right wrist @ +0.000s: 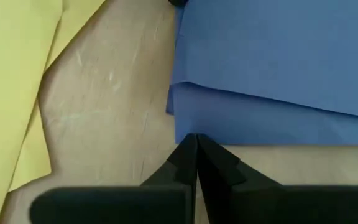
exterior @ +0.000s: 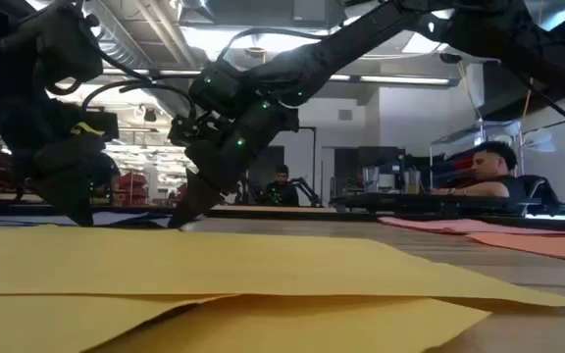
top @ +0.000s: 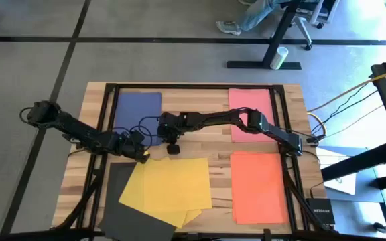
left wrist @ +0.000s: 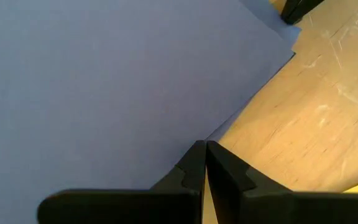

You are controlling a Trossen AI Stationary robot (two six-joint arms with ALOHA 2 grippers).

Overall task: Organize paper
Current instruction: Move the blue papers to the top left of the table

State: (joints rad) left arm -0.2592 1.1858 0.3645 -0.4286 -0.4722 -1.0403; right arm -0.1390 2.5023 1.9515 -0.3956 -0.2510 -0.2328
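Looking down from above, we lose part of the dark grey-black sheet [top: 122, 201] under the yellow sheets [top: 169, 184], which overlap it at the table's near left. The lower edge of that pile runs close to the picture's bottom, and we cannot tell how many yellow sheets lie there; at least two show, one peeking out under the other. In the low view the yellow paper [exterior: 214, 275] fills the foreground and hides most of the wooden table [top: 216, 150].

We find the navy blue sheet [top: 138, 110] at the far left of the table, the pink sheet [top: 250, 110] at the far right, partly covered by the right arm, and the orange sheet [top: 260, 187] at the near right.

The left gripper [top: 141, 155] sits low at the far corner of the yellow pile, between it and the navy sheet. Its wrist view shows the fingers [left wrist: 194, 165] pressed together with nothing between them, tips just off the navy sheet's edge [left wrist: 104, 81]; whether they touch the wood we cannot tell.

The right gripper [top: 173, 148] reaches across to the table's middle, just beside the navy sheet's near right corner. Its fingers [right wrist: 191, 158] are likewise closed on nothing, pointing at the blue edge [right wrist: 272, 62], where two blue layers seem to show, with yellow paper [right wrist: 11, 81] off to one side.
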